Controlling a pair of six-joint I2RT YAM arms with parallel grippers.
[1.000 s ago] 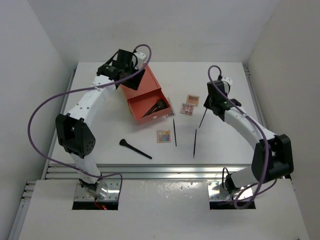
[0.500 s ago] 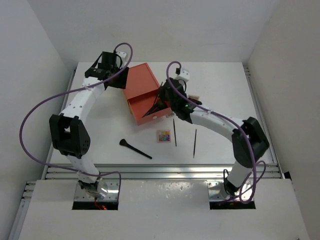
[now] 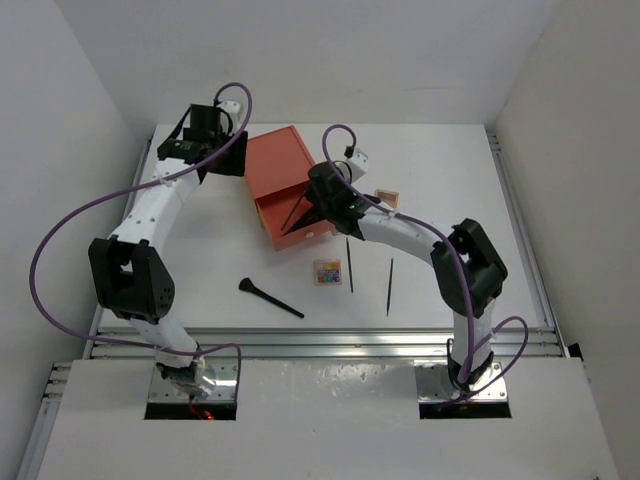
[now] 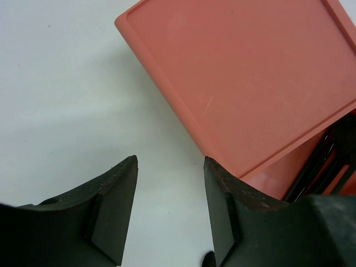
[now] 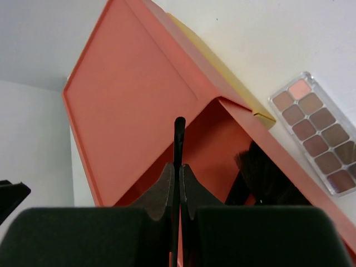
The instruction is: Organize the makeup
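Note:
My right gripper [image 3: 313, 203] is shut on a thin dark stick [image 5: 179, 139] and holds it over the open drawer [image 3: 290, 215] of the orange box [image 3: 278, 160]. Black brushes [image 5: 264, 169] lie in that drawer. A brown-pink palette [image 5: 317, 142] lies on the table beside the drawer. My left gripper [image 3: 222, 155] is open and empty just left of the box [image 4: 250, 72]. On the table lie a mixed-colour palette [image 3: 327, 272], two dark sticks [image 3: 349, 265] [image 3: 390, 285], a black brush [image 3: 270, 298] and a brown palette [image 3: 387, 195].
The box's yellow lower drawer shows as an edge [image 5: 222, 72] in the right wrist view. White walls close in the table [image 3: 440, 160] on the left, back and right. A metal rail [image 3: 320, 340] runs along the near edge.
My right arm has swung left across the table with the stick, from the right side to over the open drawer. My left gripper has moved left off the box.

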